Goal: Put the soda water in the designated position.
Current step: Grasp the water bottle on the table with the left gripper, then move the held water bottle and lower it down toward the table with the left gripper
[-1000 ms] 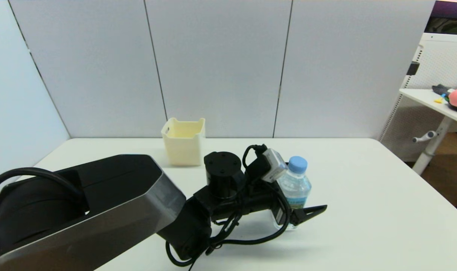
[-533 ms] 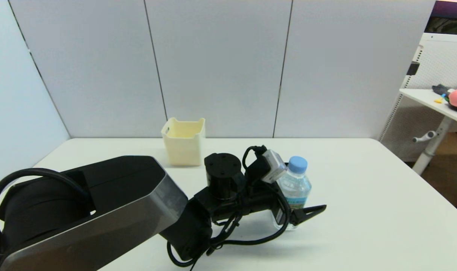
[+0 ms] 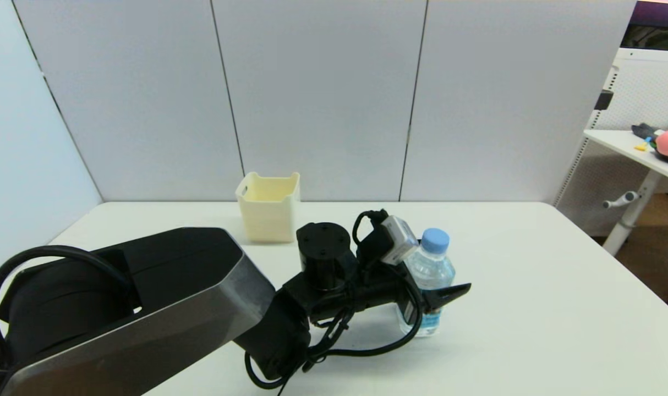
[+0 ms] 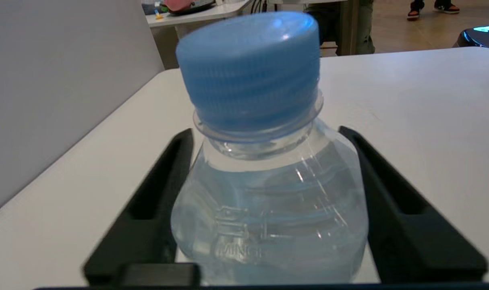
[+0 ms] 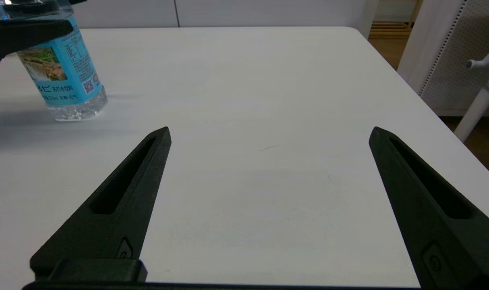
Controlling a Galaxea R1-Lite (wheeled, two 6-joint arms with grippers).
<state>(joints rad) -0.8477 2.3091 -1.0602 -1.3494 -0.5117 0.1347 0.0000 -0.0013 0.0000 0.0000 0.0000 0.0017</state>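
Evidently the left gripper (image 4: 264, 161) is closing its two black fingers (image 4: 156, 201) around the middle of the bottle (image 4: 268, 201), one on each flank well below the blue cap (image 4: 250, 68). Seen from the head, the bottle (image 3: 428, 286) stands upright with its base touching the table (image 3: 532, 308), to the right of and nearer than the cream bin (image 3: 269, 213), well apart from it. Its blue label (image 5: 61, 68) and wet-looking base show in the right wrist view, and no tilt can be seen.

Judging from this, the step in hand is the closing of the grip on the bottle. If the bottle is to be carried, the arm should rise straight up before moving sideways, since a grip about halfway up can still let the heavy lower half swing. It should keep the cap vertical and move slowly, away from the bin so the wrist cables do not snag its rim. If the bottle is to be released here, the fingers should part evenly and the arm should back out level, without brushing the shoulder, because a thin plastic bottle may tip at a light knock.

The right gripper (image 5: 268, 169) hovers low over bare table to the right of the bottle, fingers spread wide and holding nothing
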